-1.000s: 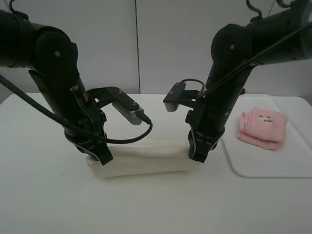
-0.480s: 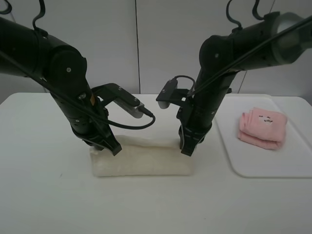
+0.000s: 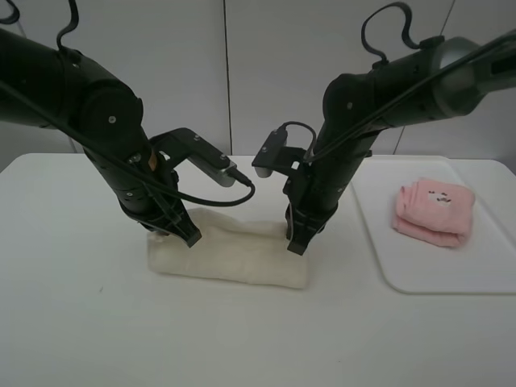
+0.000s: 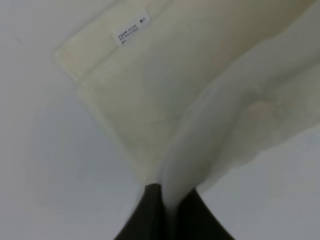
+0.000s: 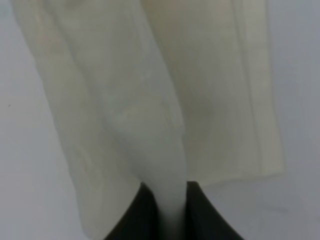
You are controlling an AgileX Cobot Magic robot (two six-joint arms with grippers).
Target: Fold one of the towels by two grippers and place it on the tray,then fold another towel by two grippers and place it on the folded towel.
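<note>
A cream white towel [image 3: 234,256] lies folded lengthwise on the table in the middle. My left gripper [image 3: 187,236] is shut on the towel's far edge at its left end; the left wrist view shows the cloth [image 4: 220,125] pinched between the fingers. My right gripper [image 3: 295,244] is shut on the far edge at the right end; the right wrist view shows the cloth [image 5: 155,145] pinched too. A folded pink towel [image 3: 433,212] lies on the white tray [image 3: 419,278] at the right.
The white table [image 3: 81,322] spreads around the towel. A small label [image 4: 131,32] shows on the towel's lower layer in the left wrist view. A white wall [image 3: 242,64] stands behind the table.
Both grippers have moved away from the front edge toward the back and slightly inward, drawing the towel's upper edge back with them. The towel's right front corner has shifted left.
</note>
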